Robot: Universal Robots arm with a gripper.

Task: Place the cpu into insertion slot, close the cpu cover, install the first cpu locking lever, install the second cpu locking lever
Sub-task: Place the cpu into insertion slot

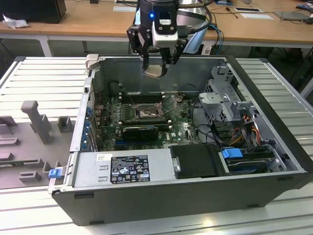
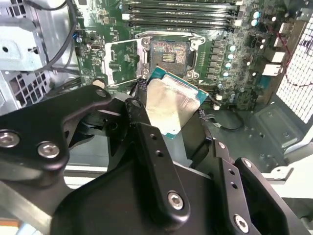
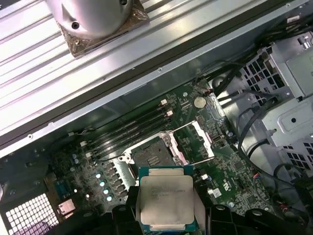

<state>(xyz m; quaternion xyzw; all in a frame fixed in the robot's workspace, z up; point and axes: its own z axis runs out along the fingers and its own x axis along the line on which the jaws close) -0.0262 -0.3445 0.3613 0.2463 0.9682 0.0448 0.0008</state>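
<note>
My gripper (image 1: 156, 66) hangs over the open computer case, above its back wall, shut on the cpu (image 1: 153, 72). In both wrist views the cpu (image 2: 168, 105) (image 3: 166, 203) shows a pale silvery top with a green edge, pinched between the black fingers (image 2: 139, 120). It is held tilted, well above the board. Below lies the insertion slot (image 1: 146, 113) (image 2: 168, 53) (image 3: 150, 156), bare and dark-centred in its metal rim. The cpu cover (image 2: 122, 58) (image 3: 198, 141) stands swung open beside the slot, its square window showing the green board.
Long black memory slots (image 2: 181, 14) run beside the socket. A metal drive cage (image 1: 225, 105) with cables fills the case on the exterior view's right, and a power supply (image 1: 122, 166) lies at the front. Grey fixture blocks (image 1: 36, 120) stand on the table outside the case.
</note>
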